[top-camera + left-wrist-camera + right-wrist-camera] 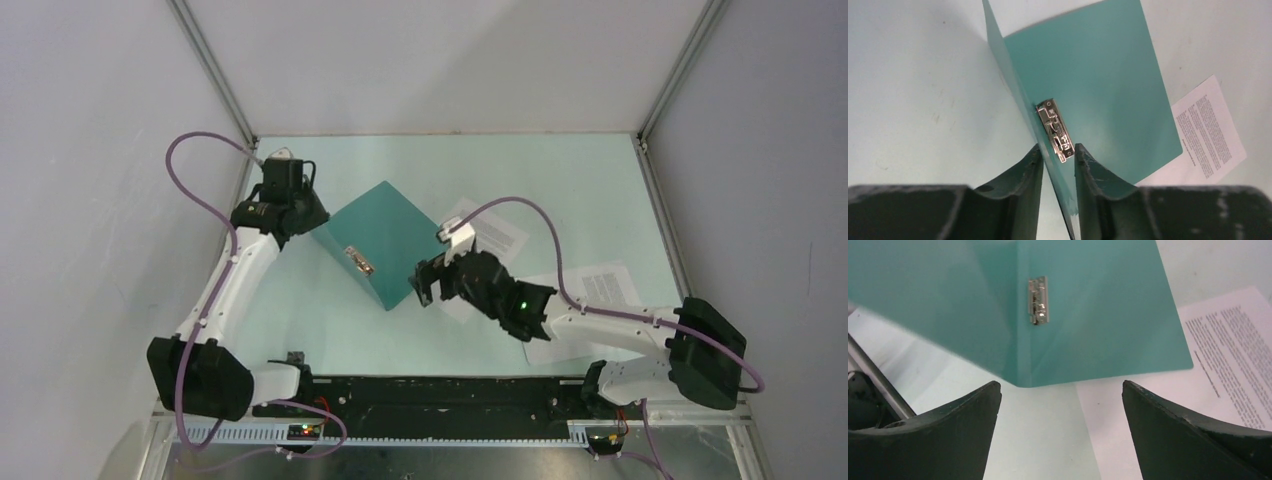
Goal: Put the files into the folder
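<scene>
Closest in the left wrist view are the dark fingers (pixel 1030 172) of the left pincer (pixel 1058 150), drawn almost together with only a thin gap between them. The raised cover (pixel 998 60) of the teal folder (pixel 1098 80) runs edge-on through that gap, with the pincer slightly open around it. Just ahead of the fingertips a small metal clip (pixel 1055 131) sits along the inner spine, and the other cover lies flat on the pale bench (pixel 913 90).

From above, the folder sits as a diamond left of the middle of the bench, with the left pincer at its far-left corner. The right pincer (pixel 422 283) hangs just off the folder's near-right edge. In its own wrist view the fingers (pixel 973 415) are spread wide and nothing is between them.

One printed sheet (pixel 1228 355) lies flat at the folder's right corner, and the flat cover overlaps its edge. A second sheet (pixel 600 288) lies further right near the right arm's forearm — partly hidden by it and apart from the folder. Neither sheet is inside the folder.
</scene>
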Tool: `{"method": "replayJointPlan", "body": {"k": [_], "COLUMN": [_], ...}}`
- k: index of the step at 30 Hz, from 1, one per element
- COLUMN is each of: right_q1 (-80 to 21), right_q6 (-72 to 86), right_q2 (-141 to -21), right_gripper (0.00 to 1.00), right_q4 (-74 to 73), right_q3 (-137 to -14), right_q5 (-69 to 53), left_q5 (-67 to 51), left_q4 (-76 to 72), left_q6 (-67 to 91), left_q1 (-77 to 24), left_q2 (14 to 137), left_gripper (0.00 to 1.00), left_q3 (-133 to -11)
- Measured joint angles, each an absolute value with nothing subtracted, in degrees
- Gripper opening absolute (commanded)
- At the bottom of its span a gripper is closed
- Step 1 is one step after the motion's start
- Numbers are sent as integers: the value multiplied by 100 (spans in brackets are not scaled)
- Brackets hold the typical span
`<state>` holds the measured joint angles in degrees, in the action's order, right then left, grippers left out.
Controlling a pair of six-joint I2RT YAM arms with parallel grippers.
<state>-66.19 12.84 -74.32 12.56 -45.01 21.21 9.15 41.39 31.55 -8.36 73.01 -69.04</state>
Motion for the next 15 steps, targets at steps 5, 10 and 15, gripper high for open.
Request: {"method": "replayJointPlan", "body": {"k": [5, 10, 15], "right_q1": [-5808, -5559, -5332], "right_q6": [1955, 2362, 2670], "right_q2": [-7721, -8707, -9657], "right_gripper": [96, 95, 94], "right_q4": [891, 541, 436], "right_q3": [-4646, -5520, -6274], "right_q5": [1339, 762, 196], "left_q5": [854, 1155, 1695], "left_q4": [3990, 4270, 4700], "left_q6": [3157, 3616, 4298], "left_q1": [-794, -722, -666], "left_q2": [6713, 5708, 5113], "left_gripper": [56, 61, 43], "left_q3": [-6211, -5581, -5199]}}
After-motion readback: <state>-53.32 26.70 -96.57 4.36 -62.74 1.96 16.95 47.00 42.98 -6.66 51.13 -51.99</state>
